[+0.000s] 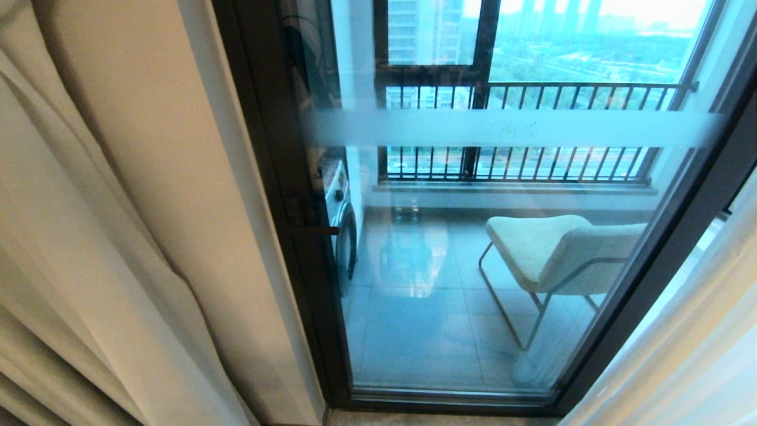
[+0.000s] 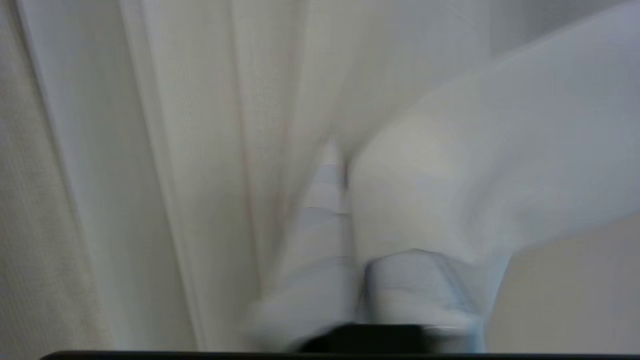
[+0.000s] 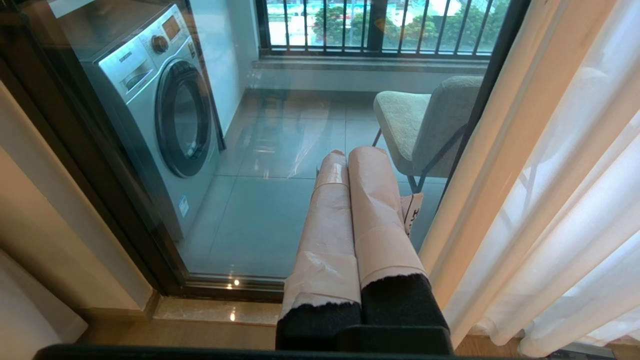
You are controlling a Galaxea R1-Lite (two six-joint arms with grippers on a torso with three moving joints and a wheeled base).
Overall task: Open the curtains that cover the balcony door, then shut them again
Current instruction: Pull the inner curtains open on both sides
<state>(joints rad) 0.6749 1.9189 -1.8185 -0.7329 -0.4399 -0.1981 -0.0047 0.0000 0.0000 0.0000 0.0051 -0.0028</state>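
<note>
The curtains stand drawn apart in the head view: a cream drape (image 1: pixel 118 207) bunched on the left and a white sheer (image 1: pixel 698 343) at the right edge. Between them the balcony door (image 1: pixel 278 207) shows its dark frame, frosted band (image 1: pixel 508 127) and slim handle (image 1: pixel 313 229). My left gripper (image 2: pixel 345 170) is buried in pale curtain folds (image 2: pixel 210 150), with see-through sheer (image 2: pixel 450 190) draped over it. It is outside the head view. My right gripper (image 3: pixel 350 152) hangs low before the glass, shut and empty, beside the right-hand drape (image 3: pixel 505 150) and sheer (image 3: pixel 575 225).
Behind the glass stand a washing machine (image 3: pixel 160 110) on the left and a cream chair (image 1: pixel 556 248) on grey tiles. Black railing bars (image 1: pixel 532 165) run across the outer window. A stone sill (image 3: pixel 220 310) and wooden floor lie at the door's foot.
</note>
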